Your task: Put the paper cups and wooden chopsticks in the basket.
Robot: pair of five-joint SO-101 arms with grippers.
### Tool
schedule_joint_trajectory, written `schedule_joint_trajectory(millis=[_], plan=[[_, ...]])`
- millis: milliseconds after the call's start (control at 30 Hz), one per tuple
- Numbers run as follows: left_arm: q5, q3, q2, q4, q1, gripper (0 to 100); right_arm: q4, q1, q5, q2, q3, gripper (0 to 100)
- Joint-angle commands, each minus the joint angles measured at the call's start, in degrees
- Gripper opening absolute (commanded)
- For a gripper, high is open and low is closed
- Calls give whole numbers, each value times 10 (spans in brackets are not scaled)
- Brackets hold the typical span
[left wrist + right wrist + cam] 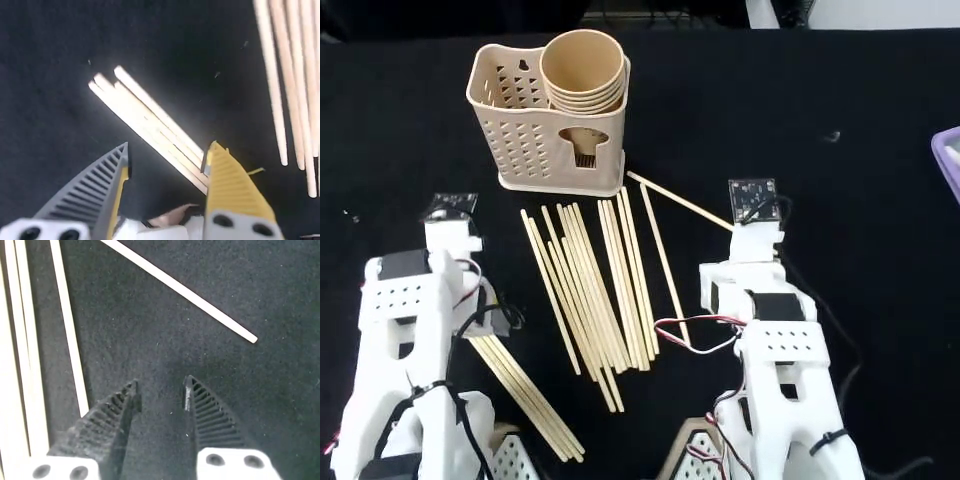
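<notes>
Several nested paper cups (583,68) already stand in one end of the slotted basket (515,140) at the far side of the black table (860,180). The wooden chopsticks (590,290) lie fanned across the cloth between the two arms, none of them in the basket as far as can be seen. The step in hand appears to be the chopsticks: the left gripper (168,147) hangs with its jaws spread wide on either side of a small bundle of chopsticks (150,125) that lies apart from the main spread, and it grips nothing. The right gripper (161,381) is parted more narrowly over bare cloth, empty, with a single chopstick (70,340) just beside it and a stray diagonal chopstick (180,290) beyond. The next move likely calls for the left jaws to drop and close squarely across the bundle, so the slim sticks neither roll nor splay, before a lift toward the basket's open end.
</notes>
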Motion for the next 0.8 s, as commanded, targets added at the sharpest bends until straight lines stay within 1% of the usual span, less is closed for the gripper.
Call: schedule_joint_trajectory(millis=[0,100,200,267,333,500,567,700,767], plan=[[122,29,-4,-9,-3,253,0,-10,0,-7,-11,155],[216,80,-4,-66,-4,253,0,-10,0,-7,-11,155],[269,133,-4,-142,-3,252,0,-10,0,-7,-11,155],[278,162,-4,-190,-3,252,0,-10,0,-7,-11,155],[277,178,-4,-219,-3,252,0,-10,0,-7,-10,155],[277,185,-4,-229,-3,241,0,-10,0,-7,-10,155],[280,187,-4,-229,-3,191,0,-10,0,-7,-11,155],[278,190,-4,-229,-2,57,0,-10,0,-7,-11,155],[277,190,-4,-233,-2,27,0,-10,0,-7,-11,155]])
